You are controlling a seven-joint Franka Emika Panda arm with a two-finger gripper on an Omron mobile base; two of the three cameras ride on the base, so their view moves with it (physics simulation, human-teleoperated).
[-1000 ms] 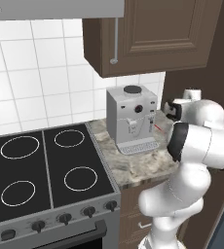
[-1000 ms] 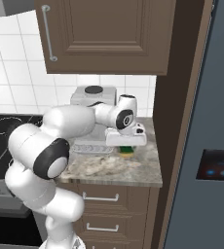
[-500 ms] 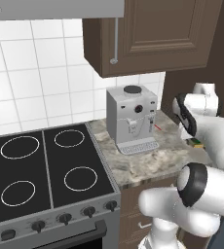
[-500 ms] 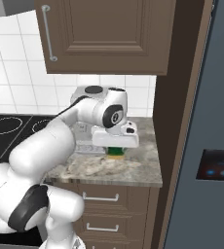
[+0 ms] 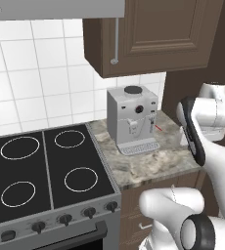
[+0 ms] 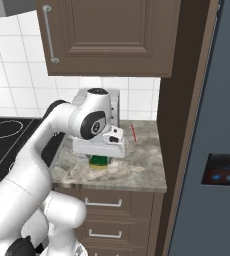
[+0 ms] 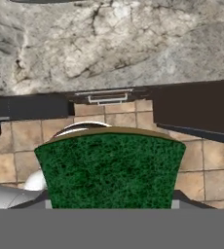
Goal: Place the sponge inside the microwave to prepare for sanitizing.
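Gripping the sponge, the gripper hangs high in front of the marble counter, jaws clamped on the block's sides. Hand view: green scrub face fills the space between the fingertips, counter edge and tiled floor beyond. White coffee machine stands at counter's back, beside the black cooktop. Wall cabinet overhead.

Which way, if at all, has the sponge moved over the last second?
Yes. In the right base view the sponge has shifted left, away from the tall brown panel, and nearer the front edge of the counter.
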